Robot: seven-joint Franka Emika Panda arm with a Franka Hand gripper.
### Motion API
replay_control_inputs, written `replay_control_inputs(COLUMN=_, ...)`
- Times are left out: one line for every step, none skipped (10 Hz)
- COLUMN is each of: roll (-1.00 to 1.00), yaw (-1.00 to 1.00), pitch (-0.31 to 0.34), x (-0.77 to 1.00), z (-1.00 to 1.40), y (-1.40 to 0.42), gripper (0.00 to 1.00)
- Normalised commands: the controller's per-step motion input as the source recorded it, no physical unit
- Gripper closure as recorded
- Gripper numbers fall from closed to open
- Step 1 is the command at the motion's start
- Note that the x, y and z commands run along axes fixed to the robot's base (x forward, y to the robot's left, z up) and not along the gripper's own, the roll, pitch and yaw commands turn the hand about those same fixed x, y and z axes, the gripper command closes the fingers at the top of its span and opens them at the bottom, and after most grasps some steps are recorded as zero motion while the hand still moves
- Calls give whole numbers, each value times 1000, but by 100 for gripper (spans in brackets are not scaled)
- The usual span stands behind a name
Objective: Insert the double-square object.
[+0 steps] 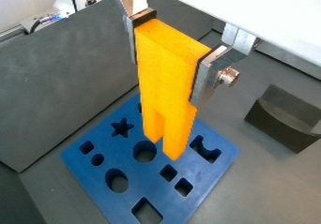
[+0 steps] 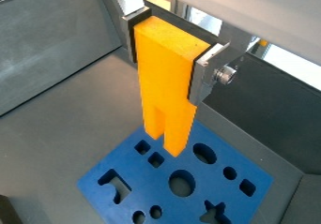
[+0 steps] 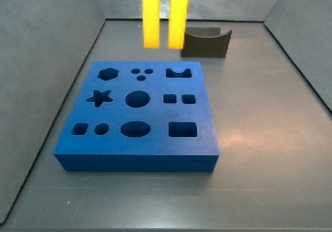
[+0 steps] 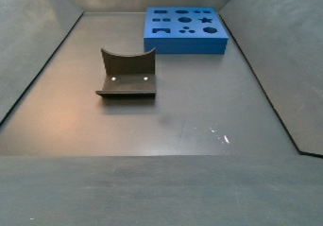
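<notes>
My gripper (image 1: pixel 170 54) is shut on the double-square object (image 1: pixel 170 87), a tall bright yellow piece held upright with its two prongs pointing down. A silver finger (image 1: pixel 207 78) presses each side of its solid upper part, as both wrist views show (image 2: pixel 168 52). The prongs hang above the blue block (image 1: pixel 150 186) with its several shaped holes, and do not touch it. In a side view the yellow piece (image 3: pixel 166 17) hangs over the far edge of the blue block (image 3: pixel 130 156), with the gripper cut off above. In a side view only the blue block (image 4: pixel 186 46) and the dark curved block show.
A dark grey curved block (image 3: pixel 205 42) stands on the floor beyond the blue block, and shows in a wrist view (image 1: pixel 286 117) and both side views (image 4: pixel 127 74). Grey walls (image 1: pixel 63 78) enclose the floor on all sides.
</notes>
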Motion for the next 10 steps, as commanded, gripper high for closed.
replay_control_inputs(roll=-67, yaw=0, pitch=-69, x=0, z=-120, y=0, gripper=100)
replay_control_inputs(roll=34, yaw=6, pitch=-27, x=414, z=-334, y=-37, gripper=100)
replay_control_inputs(roll=214, yaw=57, pitch=0, x=823, z=-463, y=-134, gripper=100)
replay_control_inputs(roll=189, yaw=9, pitch=0, x=874, z=-589, y=-197, gripper=100)
replay_control_inputs(roll=223, yaw=6, pitch=0, x=860, z=-486, y=-206, gripper=100)
replay_control_inputs(roll=299, yaw=9, pitch=0, x=786, z=-554, y=-249, gripper=100)
replay_control_inputs(roll=244, yaw=0, pitch=6, x=560, z=-500, y=-131, gripper=100)
replay_control_inputs(roll=123, yaw=0, pitch=50, x=291, z=-540, y=0, gripper=100)
replay_control_inputs(roll=51, yaw=0, pitch=79, x=280, z=-589, y=0, gripper=100)
replay_control_inputs(roll=4, yaw=0, pitch=66, x=240, z=-523, y=37, gripper=100)
